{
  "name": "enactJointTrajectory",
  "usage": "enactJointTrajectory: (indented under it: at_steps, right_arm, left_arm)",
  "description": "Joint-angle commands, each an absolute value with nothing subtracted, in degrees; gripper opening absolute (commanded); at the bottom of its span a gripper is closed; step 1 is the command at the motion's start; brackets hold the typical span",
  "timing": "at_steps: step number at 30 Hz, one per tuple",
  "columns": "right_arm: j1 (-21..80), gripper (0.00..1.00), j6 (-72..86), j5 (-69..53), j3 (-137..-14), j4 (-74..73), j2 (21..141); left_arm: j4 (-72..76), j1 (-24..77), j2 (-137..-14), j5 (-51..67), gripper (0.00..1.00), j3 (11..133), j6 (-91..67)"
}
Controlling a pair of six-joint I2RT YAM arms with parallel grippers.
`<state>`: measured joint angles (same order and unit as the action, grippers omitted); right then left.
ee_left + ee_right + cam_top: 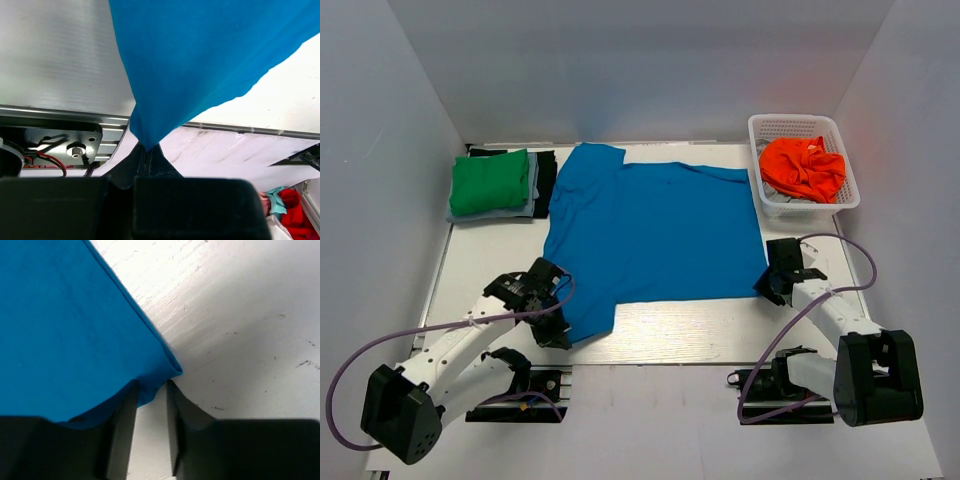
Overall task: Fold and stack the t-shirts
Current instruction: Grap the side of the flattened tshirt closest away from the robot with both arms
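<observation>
My left hand (558, 332) is clamped shut on the near-left corner of the blue t-shirt (650, 235), which lies spread across the counter (690, 342). My right hand (767, 287) straddles its near-right corner, and I cannot tell whether it pinches.

The pale table (480, 260) carries a blue t-shirt (660, 235) spread flat between the left gripper (558, 325) and the right gripper (772, 285); beyond the left one lies a stack of folded t-shirts (490, 182), green on top, and beyond the right one stands a white mesh basket (790, 120)
</observation>
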<state>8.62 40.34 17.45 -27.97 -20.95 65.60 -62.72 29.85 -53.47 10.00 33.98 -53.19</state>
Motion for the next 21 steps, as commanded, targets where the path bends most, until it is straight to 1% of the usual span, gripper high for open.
enactJointTrajectory:
  at_steps: [1, 3, 5, 6, 7, 12, 14, 15, 21]
  right_arm:
    - [8.7, 0.33, 41.9, 14.9, -26.1, -22.0, 65.0]
    - [8.6, 0.23, 41.2, 14.4, -26.3, -21.2, 64.8]
    - [8.6, 0.17, 40.0, 13.5, -26.7, -19.7, 64.6]
    - [8.6, 0.05, 39.6, 13.1, -26.9, -18.8, 64.9]
    - [8.6, 0.00, 38.0, 12.6, -27.3, -17.6, 65.0]
    - [8.8, 0.00, 36.0, 11.5, -32.2, -19.1, 67.4]
    - [8.7, 0.00, 35.0, 11.7, -33.7, -19.5, 67.8]
    - [8.7, 0.00, 34.8, 11.4, -34.1, -19.4, 67.9]
    - [8.7, 0.00, 33.7, 9.7, -39.3, -19.7, 70.3]
  left_arm:
    - [-63.6, 30.0, -52.3, 10.6, 0.00, 34.0, -53.9]
    - [-61.5, 30.0, -52.3, 10.0, 0.00, 36.0, -53.9]
    - [-58.5, 30.0, -52.3, 9.5, 0.00, 37.3, -52.6]
    - [-57.2, 30.0, -52.8, 8.9, 0.00, 38.5, -52.0]
    - [-56.2, 30.0, -53.3, 7.2, 0.00, 39.0, -52.0]
    - [-48.5, 30.0, -56.5, 5.5, 0.00, 43.8, -50.0]
    - [-46.9, 30.0, -58.1, 2.6, 0.00, 45.3, -50.0]
    - [-46.2, 28.6, -60.2, 1.3, 0.00, 46.7, -50.0]
    - [-46.8, 28.6, -69.1, -6.7, 0.00, 56.4, -49.5]
